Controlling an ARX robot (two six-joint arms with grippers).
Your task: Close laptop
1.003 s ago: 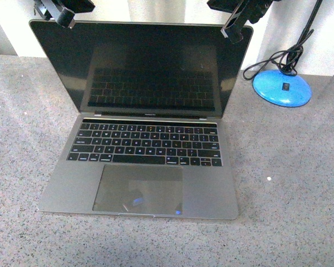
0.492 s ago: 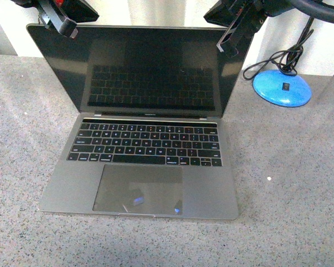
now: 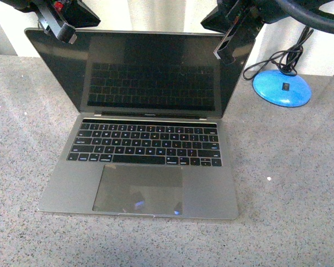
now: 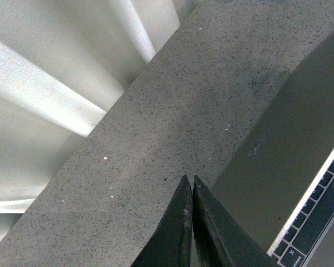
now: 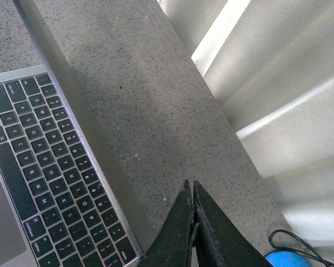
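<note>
**Laptop [image 3: 147, 146] open, both grippers pinched closed**

The laptop sits mid-counter [image 3: 292, 189] with its screen raised. The left gripper [image 3: 65, 33] is at the screen's 11 o'clock corner and the right gripper [image 3: 225, 50] at 1 o'clock (each with fingers pressed together, holding nothing). Both touch the screen.

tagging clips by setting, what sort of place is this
Probably an office or lab workbench: an open laptop sits on a speckled grey countertop, a blue corded base beside it, and pale curtain folds hang behind.
</note>
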